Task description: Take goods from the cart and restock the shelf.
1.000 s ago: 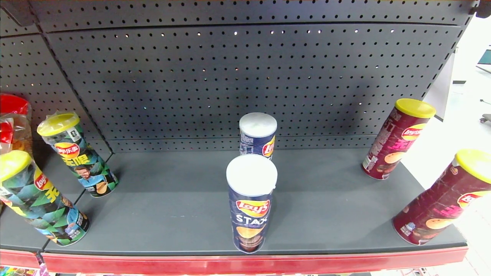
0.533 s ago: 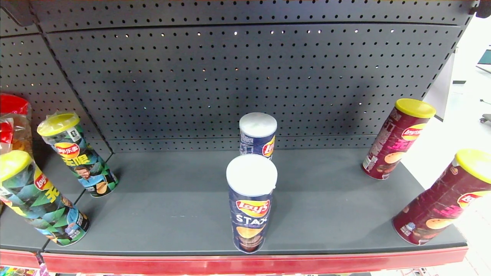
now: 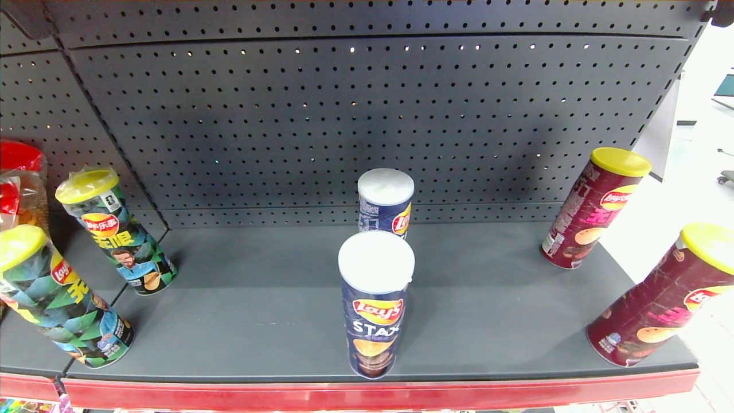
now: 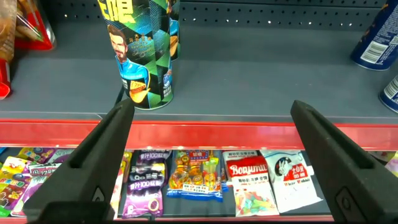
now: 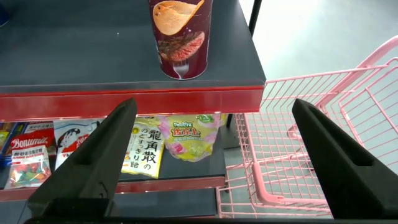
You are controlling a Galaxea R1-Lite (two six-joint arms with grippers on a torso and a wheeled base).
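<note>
On the dark grey shelf (image 3: 275,310) two navy chip cans with white lids stand in the middle, one in front (image 3: 375,304) and one behind (image 3: 385,202). Green-patterned cans with yellow lids stand at the left (image 3: 117,232) (image 3: 54,298). Maroon cans with yellow lids stand at the right (image 3: 593,207) (image 3: 659,298). My left gripper (image 4: 211,158) is open, low before the shelf's red edge, facing a green-patterned can (image 4: 144,53). My right gripper (image 5: 214,155) is open before the shelf's right end, below a maroon can (image 5: 180,37), with the pink cart (image 5: 311,149) beside it.
A perforated back panel (image 3: 367,126) closes the shelf behind. A lower shelf holds hanging candy packets (image 4: 205,180) (image 5: 168,140). Red-lidded goods (image 3: 17,172) sit at the far left. Wide bare shelf lies between the can groups.
</note>
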